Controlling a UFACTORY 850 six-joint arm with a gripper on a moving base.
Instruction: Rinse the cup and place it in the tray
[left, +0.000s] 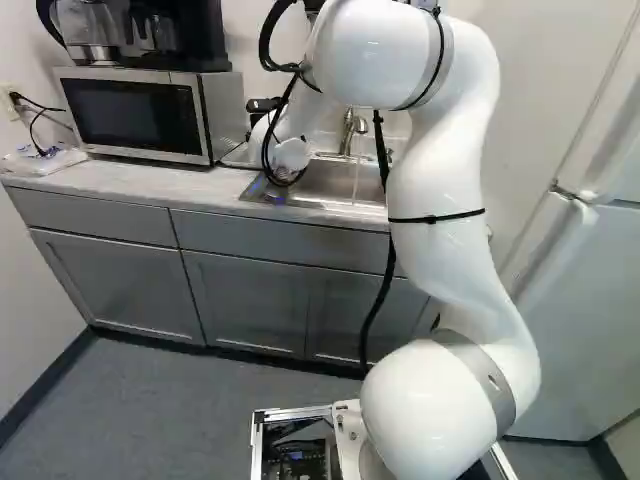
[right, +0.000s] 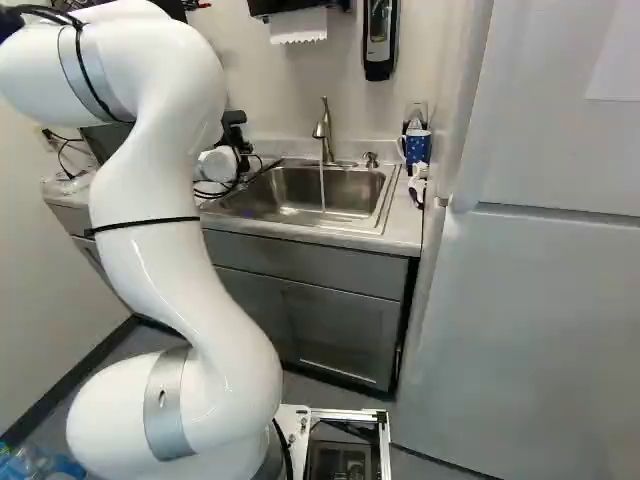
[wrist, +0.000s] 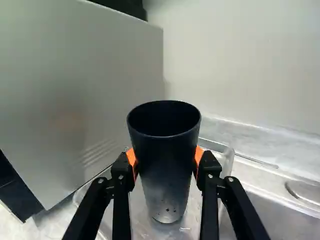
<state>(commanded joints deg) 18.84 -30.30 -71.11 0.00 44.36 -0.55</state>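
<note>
Cup (wrist: 167, 160) of dark, tapered, seemingly plastic make sits upright, pinched between black, orange-padded fingers (wrist: 122, 172) parted to its width; likely light, stiff, slippery wet; mid-wall hold best.

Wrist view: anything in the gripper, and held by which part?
Yes, the dark cup. The gripper is shut on it, orange pads on opposite sides of its outer wall, around mid-height, below the rim.
</note>
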